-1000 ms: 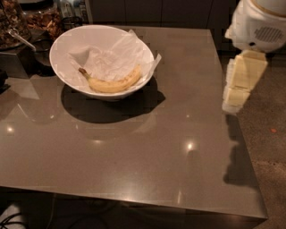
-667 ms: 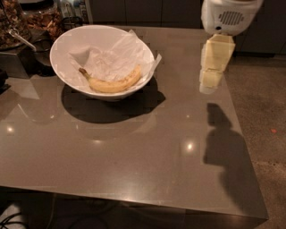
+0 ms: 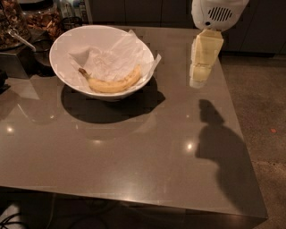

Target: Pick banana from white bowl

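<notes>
The banana [image 3: 111, 83] lies curved in the near part of the white bowl [image 3: 57, 49], its dark stem tip pointing left, on crumpled white paper [image 3: 111, 58]. The bowl stands at the back left of the brown glossy table [image 3: 134, 152]. My gripper [image 3: 197, 80], cream-coloured under a white wrist housing [image 3: 216, 13], hangs above the table's back right part. It is to the right of the bowl, well apart from it, and holds nothing that I can see.
Glass jars of brown food [image 3: 40, 18] and a dark holder [image 3: 18, 62] stand behind and left of the bowl. The arm's shadow [image 3: 219, 138] falls on the table's right side. The table's right edge [image 3: 241, 134] drops to the floor.
My gripper has moved left, from beyond the table's right edge to above the table, nearer the bowl. The banana and the bowl have not moved.
</notes>
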